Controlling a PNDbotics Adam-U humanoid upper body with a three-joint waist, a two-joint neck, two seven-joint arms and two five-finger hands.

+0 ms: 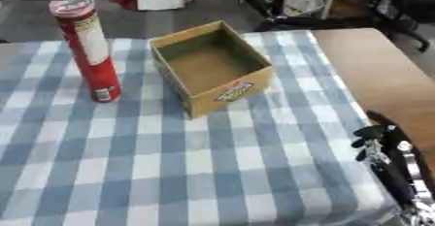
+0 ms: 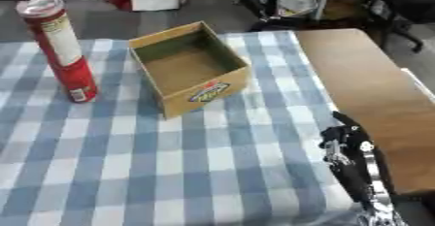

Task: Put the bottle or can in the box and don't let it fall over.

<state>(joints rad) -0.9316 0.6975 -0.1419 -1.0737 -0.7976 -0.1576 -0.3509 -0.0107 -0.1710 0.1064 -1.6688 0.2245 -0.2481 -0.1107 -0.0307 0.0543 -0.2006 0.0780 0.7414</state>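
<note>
A tall red can [image 1: 88,50] with a pale label and a light lid stands upright on the blue-and-white checked cloth [image 1: 153,171], over on the far left of the table. Just to its right, with a strip of cloth showing between them, sits an open cardboard box [image 1: 212,67], turned a little so one corner points toward the near side; a coloured logo shows on its near-right wall, and I can see nothing inside it but its brown floor. The can is outside the box and nothing is touching it. To the right of the cloth the bare wooden tabletop [image 1: 382,79] shows. The robot's right hand [image 2: 346,145] comes up from the near right corner, black with silver parts, lying at the cloth's right edge and well apart from both box and can; it holds nothing, but from here I cannot tell whether its fingers are spread or curled. The left hand shows only in part, at the top left edge of the view, just above the can. Beyond the far edge of the table there is dark floor and some clutter that I cannot make out.
</note>
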